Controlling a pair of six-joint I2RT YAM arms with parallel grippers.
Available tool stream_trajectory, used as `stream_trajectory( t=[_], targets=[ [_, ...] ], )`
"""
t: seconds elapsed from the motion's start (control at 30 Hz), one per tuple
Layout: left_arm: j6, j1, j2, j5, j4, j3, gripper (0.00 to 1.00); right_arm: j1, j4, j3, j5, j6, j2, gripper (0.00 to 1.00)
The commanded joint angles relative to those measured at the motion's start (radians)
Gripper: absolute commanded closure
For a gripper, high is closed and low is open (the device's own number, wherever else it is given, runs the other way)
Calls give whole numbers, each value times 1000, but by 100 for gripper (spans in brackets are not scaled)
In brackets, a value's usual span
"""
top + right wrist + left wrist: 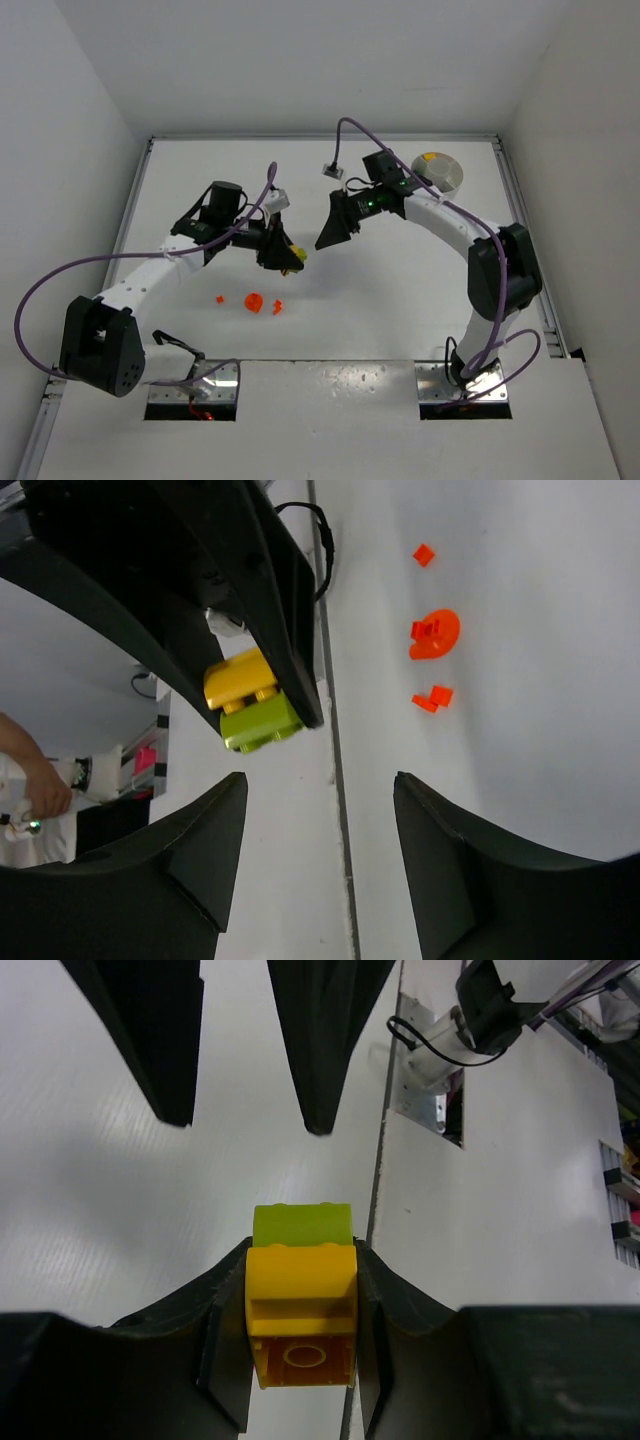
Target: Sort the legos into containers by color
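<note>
The left gripper (285, 256) clamped the yellow brick (300, 1305), with a green brick (302, 1225) apparently stuck on its end. The right gripper (318, 785) stood open and empty. Both bricks likely light, rigid, slick; the green's bare flat sides seemed the best hold.

Bright, even light from overhead fills all three views, and the white bench (400, 290) looks pale, almost washed out. Shadows under the arms (150, 280) are faint and soft-edged. The overhead view is sharp throughout. In the left wrist view the yellow brick (300, 1310) is crisp, while the near black fingers (225, 1360) sit dark with little detail.
</note>
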Motion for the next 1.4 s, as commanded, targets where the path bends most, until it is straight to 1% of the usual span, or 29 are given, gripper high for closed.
stream_trajectory(
  t=[0.0, 0.23, 0.3, 0.5, 0.53, 0.73, 0.8, 0.93, 0.97, 1.03, 1.07, 1.17, 1.2, 1.23, 1.3, 1.33, 1.37],
  targets=[
    [-6, 10, -3, 102, 34, 1, 100, 42, 93, 26, 13, -8, -44, 39],
    [-15, 10, 17, 132, 34, -8, 100, 98, 70, 74, 22, -36, -12, 39],
    [-15, 10, 17, 132, 34, -8, 100, 119, 36, 95, 13, -60, -12, 39],
    [-15, 19, 26, 150, 43, -8, 100, 141, 13, 95, 4, -92, -12, 39],
    [-15, 19, 26, 150, 43, -8, 100, 151, 13, 95, 4, -103, -12, 38],
    [-15, 28, 35, 184, 43, -8, 100, 161, -64, 95, -15, -171, -3, 38],
    [-15, 28, 35, 184, 43, -8, 100, 170, -64, 95, -15, -171, -3, 38],
    [-15, 28, 44, 193, 43, -8, 100, 170, -64, 95, -15, -171, -3, 50],
    [-15, 28, 44, 193, 43, -17, 100, 170, -64, 95, -15, -171, -3, 58],
    [-15, 28, 44, 193, 43, -17, 100, 170, -64, 95, -15, -171, -3, 67],
    [-15, 28, 44, 193, 43, -17, 100, 170, -64, 95, -15, -171, -3, 70],
    [-6, 28, 44, 193, 43, -28, 86, 170, -39, 95, -15, -160, -3, 80],
    [-6, 28, 35, 193, 43, -28, 82, 170, -39, 95, -15, -160, -3, 82],
    [3, 28, 35, 193, 43, -39, 72, 170, -39, 95, -15, -160, -13, 83],
    [4, 28, 24, 182, 43, -48, 65, 170, -30, 86, -15, -160, -13, 88],
    [13, 28, 15, 182, 34, -48, 50, 170, -30, 77, -15, -160, -22, 89],
    [22, 28, 4, 170, 23, -48, 44, 170, -30, 77, -15, -160, -23, 89]
  ],
)
